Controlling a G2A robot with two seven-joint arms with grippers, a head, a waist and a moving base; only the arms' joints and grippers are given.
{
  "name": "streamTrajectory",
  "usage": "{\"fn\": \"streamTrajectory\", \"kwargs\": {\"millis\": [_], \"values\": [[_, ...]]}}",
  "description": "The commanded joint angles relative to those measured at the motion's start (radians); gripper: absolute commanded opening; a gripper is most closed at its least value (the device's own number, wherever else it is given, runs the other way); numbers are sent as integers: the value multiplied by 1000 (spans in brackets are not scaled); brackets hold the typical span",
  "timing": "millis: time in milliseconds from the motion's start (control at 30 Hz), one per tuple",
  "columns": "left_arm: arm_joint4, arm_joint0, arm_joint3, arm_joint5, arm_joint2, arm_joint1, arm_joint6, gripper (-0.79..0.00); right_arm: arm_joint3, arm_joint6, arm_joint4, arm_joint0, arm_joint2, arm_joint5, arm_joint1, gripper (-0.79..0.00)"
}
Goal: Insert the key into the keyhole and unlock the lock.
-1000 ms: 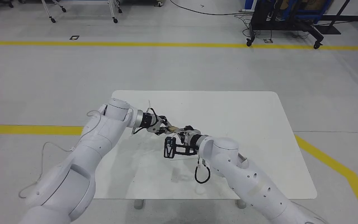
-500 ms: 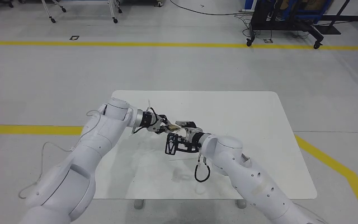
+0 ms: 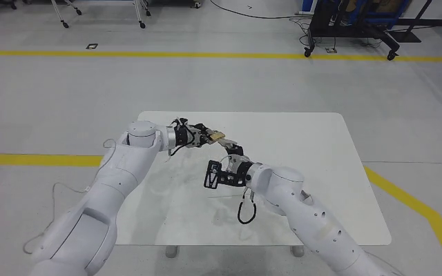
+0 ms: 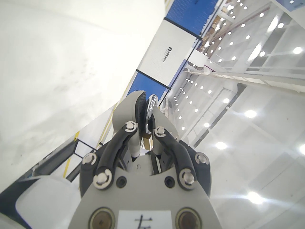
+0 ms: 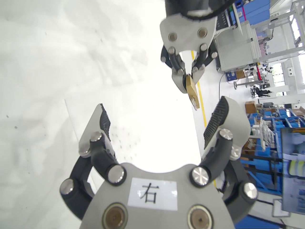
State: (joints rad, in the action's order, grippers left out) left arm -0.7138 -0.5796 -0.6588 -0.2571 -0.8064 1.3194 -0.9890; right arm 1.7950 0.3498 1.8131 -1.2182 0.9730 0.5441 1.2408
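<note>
A small brass padlock [image 5: 190, 86] is pinched between the fingers of my left gripper [image 5: 188, 80], which is shut on it above the white table [image 3: 311, 138]. A silver metal loop [image 5: 195, 102] sticks out of the lock's free end; I cannot tell whether it is the key or the shackle. In the left wrist view the same silver piece [image 4: 150, 106] shows between the closed fingertips of the left gripper [image 4: 145, 101]. My right gripper [image 5: 162, 110] stands open and empty a short way from the lock, its pads facing it. In the top view the lock [image 3: 217, 136] is beyond the right gripper [image 3: 222, 172].
The table's far and right parts are bare. A black cable loop [image 3: 243, 210] hangs from the right forearm near the table's front. Yellow floor lines [image 3: 207, 54] and racks lie beyond the table.
The left gripper has drawn the padlock away from the right gripper toward the table's far side and turned its wrist. The right gripper has stayed almost in place.
</note>
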Motion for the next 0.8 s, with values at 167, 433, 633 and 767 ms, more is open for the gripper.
{"fn": "streamTrajectory", "kwargs": {"millis": [167,433,633,767], "values": [[-7,-56,-79,62,-63,-23,31,-785,-66,-173,-45,-3,45,-90,0,-403],[27,-92,-149,30,-97,-40,39,-785,-109,-87,12,34,0,-218,18,-416],[43,-106,-177,10,-113,-47,41,-785,-112,-83,20,43,-28,-242,28,-477],[50,-111,-186,2,-121,-49,44,-785,-102,-94,20,33,-20,-236,27,-474]]}}
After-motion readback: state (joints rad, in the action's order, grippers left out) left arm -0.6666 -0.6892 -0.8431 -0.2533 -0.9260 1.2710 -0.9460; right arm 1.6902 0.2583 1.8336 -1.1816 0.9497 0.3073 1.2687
